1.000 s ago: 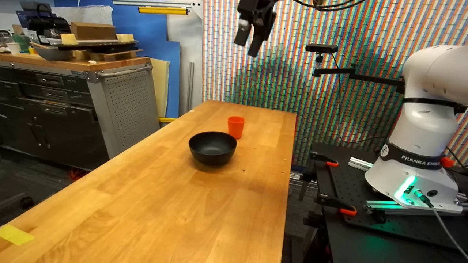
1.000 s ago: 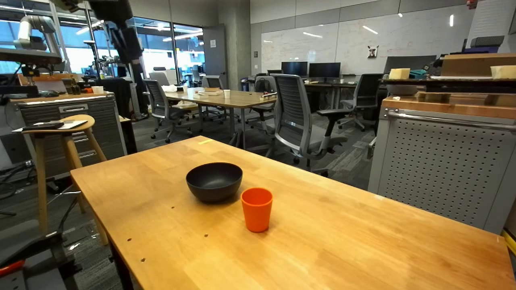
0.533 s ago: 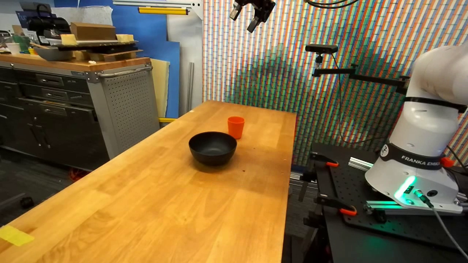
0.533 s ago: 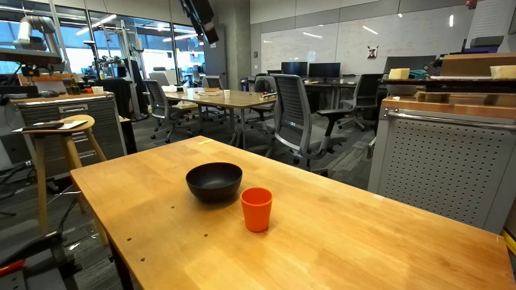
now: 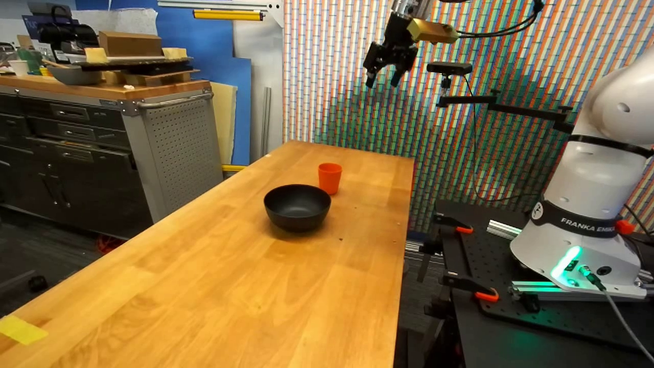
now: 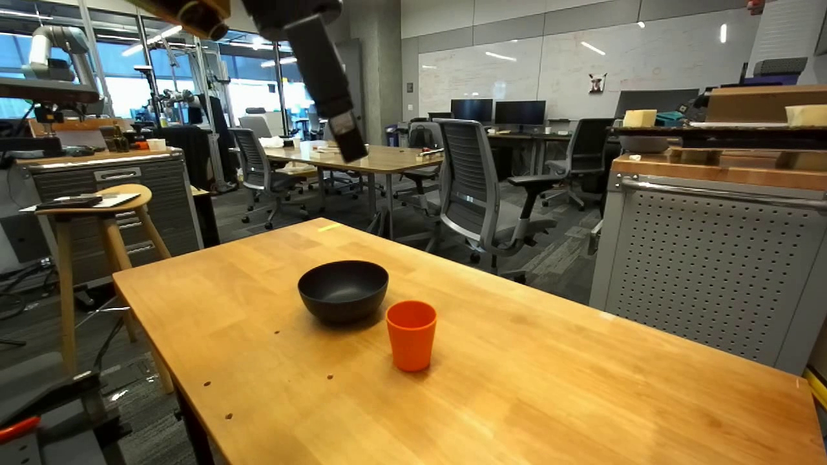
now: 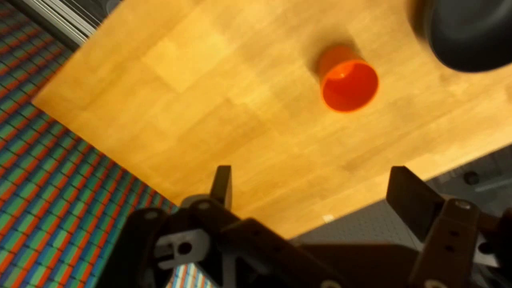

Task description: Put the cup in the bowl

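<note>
The orange-red cup (image 5: 329,180) stands upright on the wooden table, beside the black bowl (image 5: 297,210) with a small gap. Both also show in an exterior view, the cup (image 6: 411,342) nearer the camera and the bowl (image 6: 342,297) behind it. In the wrist view the cup (image 7: 349,86) shows its open mouth above the space between the fingers, and the bowl (image 7: 472,36) is cut off at the top right. My gripper (image 5: 382,82) is high above the table, well apart from both. In the wrist view the gripper (image 7: 311,172) has its fingers wide apart with nothing between them.
The wooden table (image 5: 245,286) has yellow tape (image 5: 21,328) at one corner. A grey cabinet (image 5: 176,148) stands beyond one long edge. A camera on a bracket (image 5: 449,68) is mounted near the robot base. An office chair (image 6: 478,187) stands behind the table.
My gripper rose at first, then came down and turned. In both exterior views it now sits further right than a second ago. The cup and the bowl have not moved.
</note>
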You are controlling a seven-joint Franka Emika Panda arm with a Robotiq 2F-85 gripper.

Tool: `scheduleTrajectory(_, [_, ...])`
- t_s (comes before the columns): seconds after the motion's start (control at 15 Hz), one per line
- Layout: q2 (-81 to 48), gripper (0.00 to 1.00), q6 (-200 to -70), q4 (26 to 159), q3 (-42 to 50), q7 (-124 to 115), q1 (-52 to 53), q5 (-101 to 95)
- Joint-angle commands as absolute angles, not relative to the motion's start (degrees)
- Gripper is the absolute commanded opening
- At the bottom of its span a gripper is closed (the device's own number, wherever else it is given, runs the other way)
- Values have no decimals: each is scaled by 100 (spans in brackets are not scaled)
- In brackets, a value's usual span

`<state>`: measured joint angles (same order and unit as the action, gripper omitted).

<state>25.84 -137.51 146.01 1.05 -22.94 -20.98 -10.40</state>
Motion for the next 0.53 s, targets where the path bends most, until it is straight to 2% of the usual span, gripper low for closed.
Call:
scheduleTrajectory(0.0, [2590,100,-13531,14629,179,-2397,-2023,-1116])
scheduleTrajectory(0.13, [2601,100,-13389,14640,171,-2456,-2020,-1124])
scheduleTrajectory(0.47, [1600,100,-13692,14306,-107,-3007,-2043,-1634])
